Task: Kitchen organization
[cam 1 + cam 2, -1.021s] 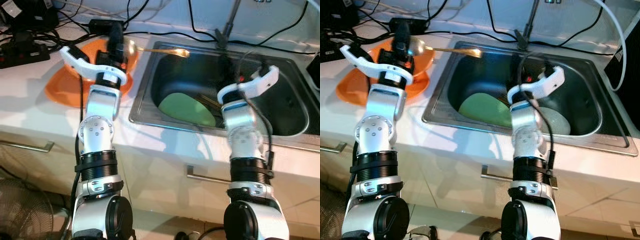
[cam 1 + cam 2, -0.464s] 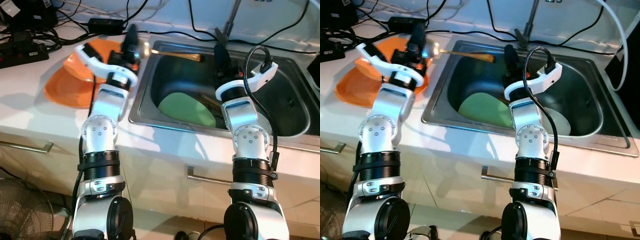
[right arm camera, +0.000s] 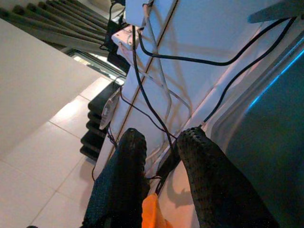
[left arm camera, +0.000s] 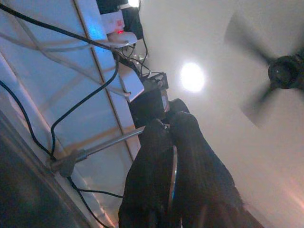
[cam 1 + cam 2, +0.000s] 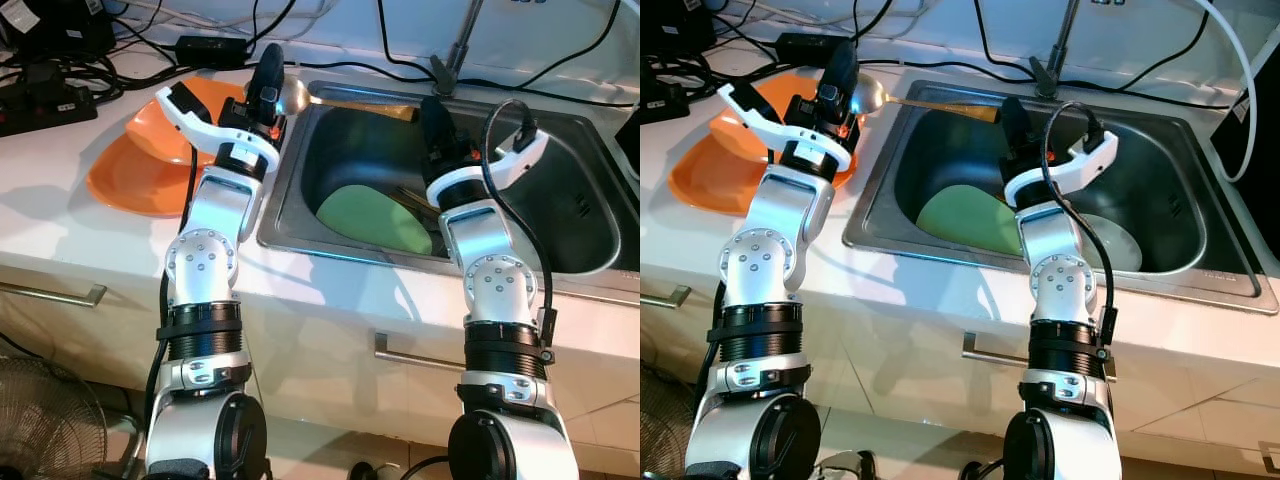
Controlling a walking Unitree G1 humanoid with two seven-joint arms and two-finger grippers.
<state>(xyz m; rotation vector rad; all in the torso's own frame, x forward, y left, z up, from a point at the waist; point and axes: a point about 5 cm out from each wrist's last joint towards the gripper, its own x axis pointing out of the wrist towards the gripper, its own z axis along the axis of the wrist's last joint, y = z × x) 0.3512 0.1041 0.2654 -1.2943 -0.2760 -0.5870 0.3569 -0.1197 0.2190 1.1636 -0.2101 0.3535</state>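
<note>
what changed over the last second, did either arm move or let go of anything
The left gripper, still shut on the ladle, swung from over the orange plate toward the sink, so the handle now reaches over the basin. The right gripper shifted a little above the basin and closed in on the handle's tip. The orange plate, green plate and faucet stayed put.

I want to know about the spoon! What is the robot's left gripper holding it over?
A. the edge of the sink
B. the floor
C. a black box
A: the left gripper grips the spoon by its bowl, with the handle reaching out over the edge of the sink.
</note>
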